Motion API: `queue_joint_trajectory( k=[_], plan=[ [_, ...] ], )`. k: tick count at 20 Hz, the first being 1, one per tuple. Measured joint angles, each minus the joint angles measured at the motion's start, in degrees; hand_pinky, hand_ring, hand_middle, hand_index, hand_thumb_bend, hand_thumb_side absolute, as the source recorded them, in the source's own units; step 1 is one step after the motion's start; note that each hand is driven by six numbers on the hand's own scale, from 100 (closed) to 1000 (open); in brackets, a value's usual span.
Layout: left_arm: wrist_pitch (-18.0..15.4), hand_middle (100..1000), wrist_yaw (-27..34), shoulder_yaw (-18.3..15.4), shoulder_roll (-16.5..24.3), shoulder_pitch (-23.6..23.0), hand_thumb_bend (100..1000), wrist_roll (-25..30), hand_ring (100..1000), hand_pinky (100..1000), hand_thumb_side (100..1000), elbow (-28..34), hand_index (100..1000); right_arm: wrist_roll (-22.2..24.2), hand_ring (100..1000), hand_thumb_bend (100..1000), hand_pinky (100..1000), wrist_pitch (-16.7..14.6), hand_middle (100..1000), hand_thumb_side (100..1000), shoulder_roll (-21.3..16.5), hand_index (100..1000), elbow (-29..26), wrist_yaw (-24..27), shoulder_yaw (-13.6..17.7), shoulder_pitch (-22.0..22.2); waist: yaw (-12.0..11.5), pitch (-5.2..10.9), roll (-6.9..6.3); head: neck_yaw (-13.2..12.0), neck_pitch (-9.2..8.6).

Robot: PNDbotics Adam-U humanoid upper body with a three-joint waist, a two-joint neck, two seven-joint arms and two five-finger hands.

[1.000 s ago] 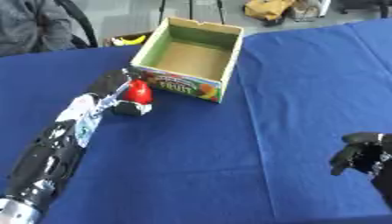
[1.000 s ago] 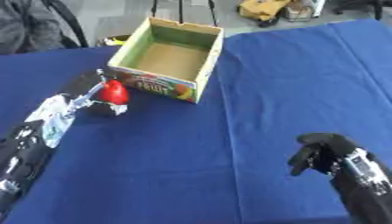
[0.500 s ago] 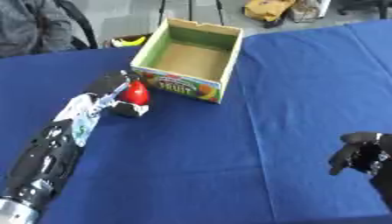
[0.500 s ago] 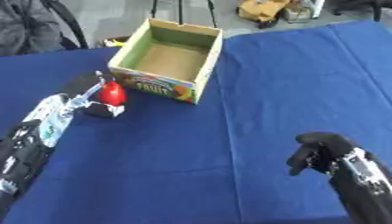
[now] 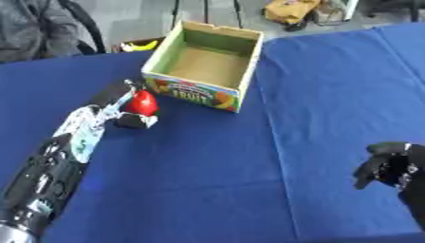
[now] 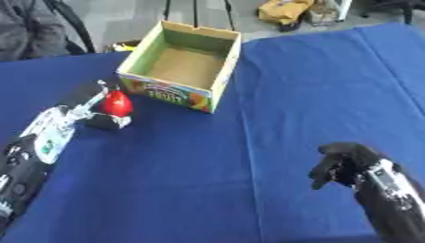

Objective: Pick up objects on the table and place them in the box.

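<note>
Here the left hand (image 5: 123, 105), at middle left of the frame, has its fingers curled round a small red rounded object (image 5: 142, 102), just left of the open cardboard box with a printed fruit label (image 5: 238, 90) and close to its front corner. The box stands at upper centre on the blue cloth-covered counter (image 5: 216, 175). At lower right, the right hand (image 6: 343, 163) hangs with fingers curled, holding nothing.
</note>
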State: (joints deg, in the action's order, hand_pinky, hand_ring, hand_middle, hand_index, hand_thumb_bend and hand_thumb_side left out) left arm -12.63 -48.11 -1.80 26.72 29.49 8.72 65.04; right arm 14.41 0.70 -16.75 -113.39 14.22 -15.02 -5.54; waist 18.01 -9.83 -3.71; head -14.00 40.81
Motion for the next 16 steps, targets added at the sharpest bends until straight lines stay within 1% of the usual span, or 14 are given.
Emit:
queue_joint_trajectory(
  k=[6,9,13,16],
  plan=[
    [0.2,612,4.2,-0.5,3.1,-1.1,100,-0.3,451,244,312,6.7,789,-0.1,572,100,502,0.1,506,826,0.0,727,0.0,0.0,0.2,0.0,0.0,0.38,-0.04,0.1,0.02],
    [0.6,610,6.7,-0.6,4.6,-0.6,100,-0.6,451,245,327,9.1,787,-0.1,572,100,502,0.1,505,829,0.0,727,0.0,0.1,0.2,0.0,0.1,0.58,-0.08,0.1,0.03],
    [1.1,614,9.3,-0.5,6.2,2.6,100,-0.7,456,249,318,9.3,786,0.0,572,100,503,0.2,505,833,0.0,727,0.0,0.2,0.1,0.0,1.2,0.64,-0.44,-0.2,0.03],
    [1.5,611,9.6,-0.5,6.7,5.7,100,-1.1,455,246,317,6.9,782,0.4,572,100,502,0.2,505,852,-0.1,727,0.0,0.3,-0.2,-0.3,2.9,0.36,-0.99,-0.9,-0.09]
  ],
)
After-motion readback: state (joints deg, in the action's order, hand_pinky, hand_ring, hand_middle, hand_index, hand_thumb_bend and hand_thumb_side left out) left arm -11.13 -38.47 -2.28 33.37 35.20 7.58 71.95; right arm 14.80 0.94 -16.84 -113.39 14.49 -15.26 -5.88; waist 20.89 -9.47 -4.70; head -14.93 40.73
